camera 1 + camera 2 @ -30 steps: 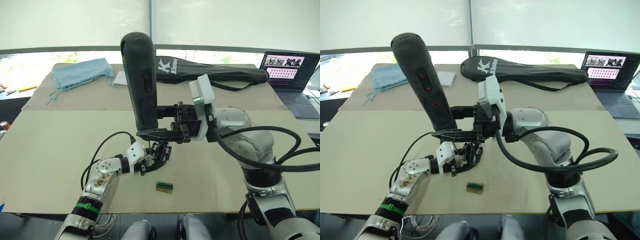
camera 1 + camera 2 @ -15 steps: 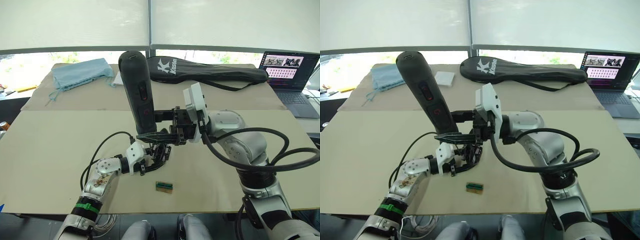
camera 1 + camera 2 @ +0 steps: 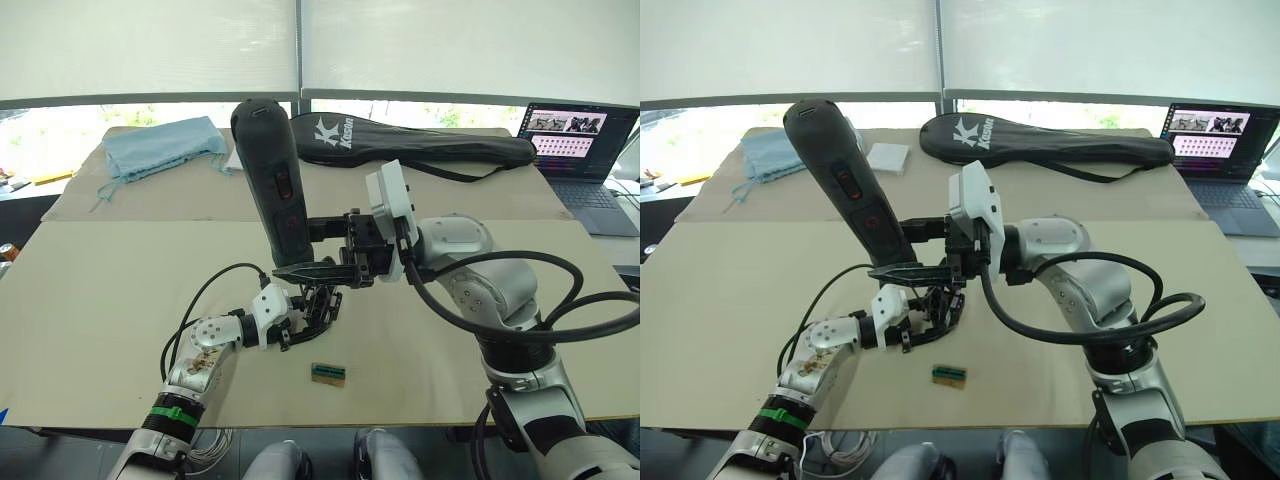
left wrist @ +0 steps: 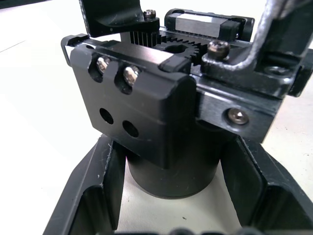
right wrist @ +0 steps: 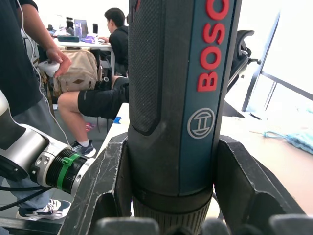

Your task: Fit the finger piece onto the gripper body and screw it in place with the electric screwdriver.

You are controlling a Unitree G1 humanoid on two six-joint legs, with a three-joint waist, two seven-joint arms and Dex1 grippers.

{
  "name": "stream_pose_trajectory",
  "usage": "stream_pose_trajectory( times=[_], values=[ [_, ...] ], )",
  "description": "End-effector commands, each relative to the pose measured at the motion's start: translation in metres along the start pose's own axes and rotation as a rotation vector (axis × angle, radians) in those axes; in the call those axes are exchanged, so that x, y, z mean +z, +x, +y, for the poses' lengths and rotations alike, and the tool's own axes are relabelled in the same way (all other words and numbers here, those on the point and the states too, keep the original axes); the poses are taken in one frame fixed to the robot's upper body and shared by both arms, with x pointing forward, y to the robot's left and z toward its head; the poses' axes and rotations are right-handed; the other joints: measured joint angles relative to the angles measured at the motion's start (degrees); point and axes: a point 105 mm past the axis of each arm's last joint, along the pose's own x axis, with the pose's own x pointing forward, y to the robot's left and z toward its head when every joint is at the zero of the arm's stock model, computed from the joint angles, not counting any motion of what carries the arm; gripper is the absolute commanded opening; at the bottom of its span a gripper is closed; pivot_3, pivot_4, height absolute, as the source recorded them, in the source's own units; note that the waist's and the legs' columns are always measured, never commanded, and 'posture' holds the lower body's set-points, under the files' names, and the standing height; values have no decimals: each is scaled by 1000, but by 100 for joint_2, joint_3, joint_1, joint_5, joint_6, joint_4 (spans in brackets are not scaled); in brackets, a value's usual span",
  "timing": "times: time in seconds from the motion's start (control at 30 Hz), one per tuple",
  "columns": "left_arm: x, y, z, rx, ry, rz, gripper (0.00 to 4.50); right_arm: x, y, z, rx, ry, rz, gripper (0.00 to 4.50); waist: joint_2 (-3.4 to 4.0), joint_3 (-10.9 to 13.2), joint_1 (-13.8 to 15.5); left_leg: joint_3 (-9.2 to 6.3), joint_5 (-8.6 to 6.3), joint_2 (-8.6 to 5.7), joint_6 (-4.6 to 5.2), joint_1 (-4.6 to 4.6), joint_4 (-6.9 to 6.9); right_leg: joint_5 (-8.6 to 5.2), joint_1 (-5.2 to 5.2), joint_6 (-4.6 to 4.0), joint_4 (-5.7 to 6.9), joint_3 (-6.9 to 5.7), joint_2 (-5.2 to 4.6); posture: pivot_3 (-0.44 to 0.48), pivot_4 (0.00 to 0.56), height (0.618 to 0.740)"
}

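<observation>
Both grippers are loaded. Left gripper [image 3: 300, 322] clamps the round base of the gripper body [image 4: 161, 122], which stands upright on the table [image 3: 100, 300]. Right gripper [image 3: 318, 262] pinches the electric screwdriver [image 3: 272, 185] near its lower end, tool nearly vertical, directly above the gripper body. Small green-and-tan box [image 3: 328, 373] lies just in front.
</observation>
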Motion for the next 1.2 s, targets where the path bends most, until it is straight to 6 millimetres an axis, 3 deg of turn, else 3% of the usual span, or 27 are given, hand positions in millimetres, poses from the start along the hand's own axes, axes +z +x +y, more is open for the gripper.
stream_pose_trajectory(
  times=[0.03,1.2],
  values=[
    [-20,-2,-9,-19,-63,74,2300,15,3,2,23,-65,-24,1924,0,0,-1,0,0,0,0,0,0,0,0,0,0,0,0,0,150,740],
    [-22,-2,-10,-22,-66,79,2300,4,1,6,19,-27,2,1924,0,0,-4,0,1,0,-1,0,0,0,1,0,-1,-4,0,0,150,740]
  ],
)
